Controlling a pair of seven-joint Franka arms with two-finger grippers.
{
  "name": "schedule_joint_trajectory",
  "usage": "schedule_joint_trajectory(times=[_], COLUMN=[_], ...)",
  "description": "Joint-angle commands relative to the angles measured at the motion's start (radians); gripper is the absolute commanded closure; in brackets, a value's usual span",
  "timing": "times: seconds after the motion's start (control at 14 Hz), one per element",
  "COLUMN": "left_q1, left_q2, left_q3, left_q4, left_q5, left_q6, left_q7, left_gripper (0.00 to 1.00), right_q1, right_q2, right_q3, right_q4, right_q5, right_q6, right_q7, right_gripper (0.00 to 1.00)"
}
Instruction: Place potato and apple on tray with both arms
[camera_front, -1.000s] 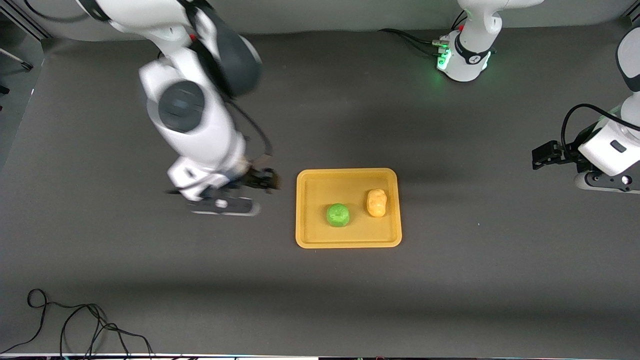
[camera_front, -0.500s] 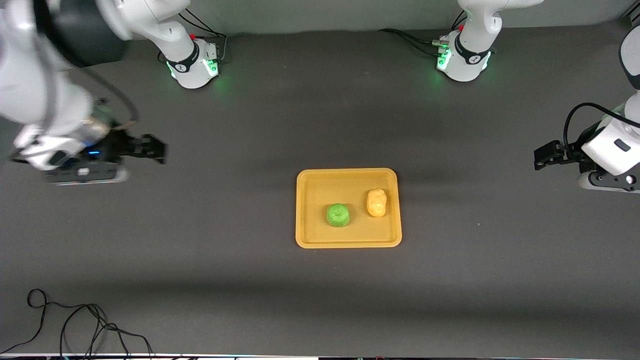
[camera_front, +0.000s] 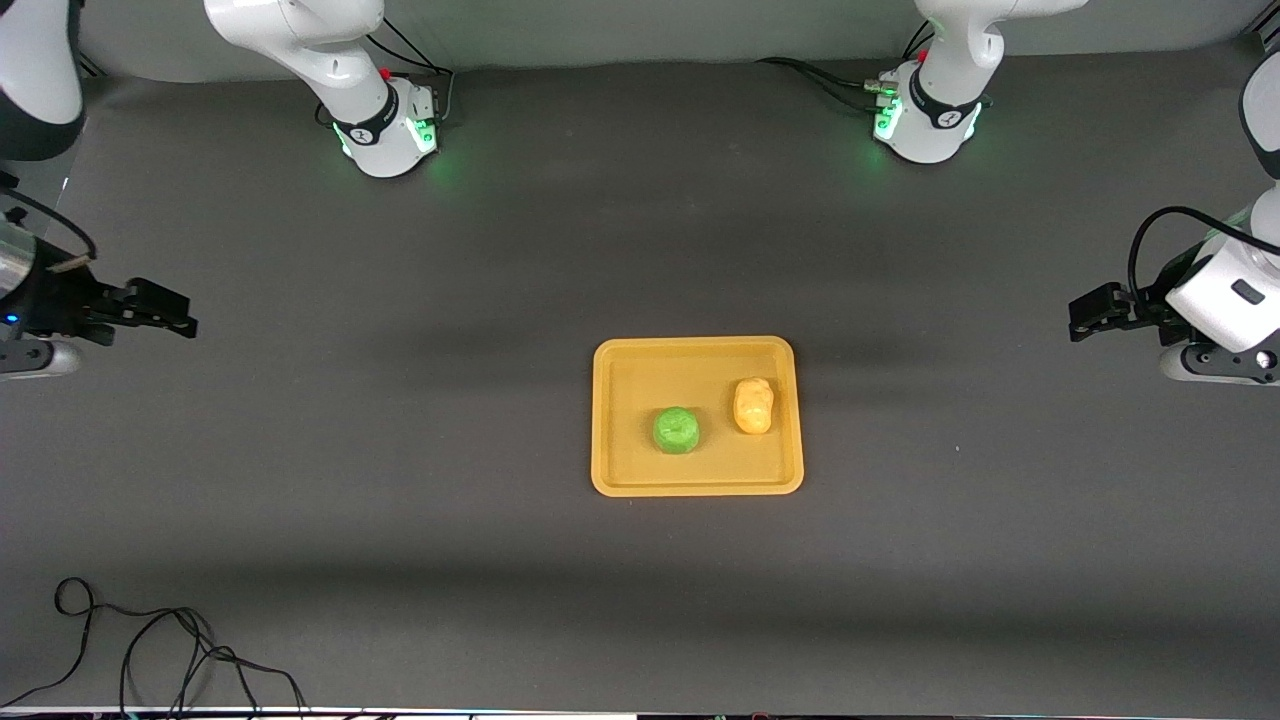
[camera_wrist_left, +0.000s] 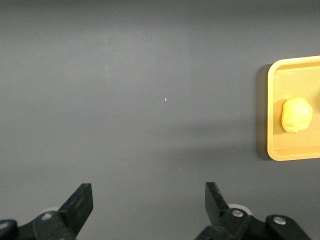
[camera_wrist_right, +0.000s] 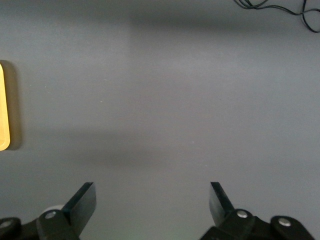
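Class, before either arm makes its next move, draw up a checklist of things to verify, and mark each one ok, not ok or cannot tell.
1. Round green apple lies in the flat yellow-orange plastic tray: ok.
2. Lumpy yellow-orange potato lies in the tray, apart from the apple: ok.
3. Left gripper open, empty, over bare table at its arm's end: ok.
4. Right gripper open, empty, over the table's other end: ok.
5. Nothing above the tray: ok.

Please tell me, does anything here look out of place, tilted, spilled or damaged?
Nothing stands out. The apple and the potato both rest on the tray, apart from each other. The left end effector and the right end effector are open over bare table at their ends.
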Motion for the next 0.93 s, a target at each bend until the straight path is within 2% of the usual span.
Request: schedule_joint_trajectory(times=[0.0,0.14,0.86], left_q1=[0.004,0.004,0.004], left_q2=[0.014,0.020,0.020], left_q3=[-0.001,-0.001,-0.001], left_q4=[0.035,0.060,0.055], left_q5=[-0.004,-0.004,-0.032], left_q6=[-0.025,-0.023,-0.051], left_q7=[-0.011,-0.019,-0.011], left_gripper=[0.00,0.00,0.00], right_q1=[-0.006,-0.001,-0.003], right_q2=[-0.035,-0.054,-0.051], right_q3=[0.003,0.002,0.000], right_q4=[-0.033,-0.039,-0.020], right_q5=[-0.008,-0.012,-0.015], right_q6=[0.012,0.010,-0.051], right_q7=[-0.006,0.000,-0.004], right_gripper=[0.00,0.00,0.00])
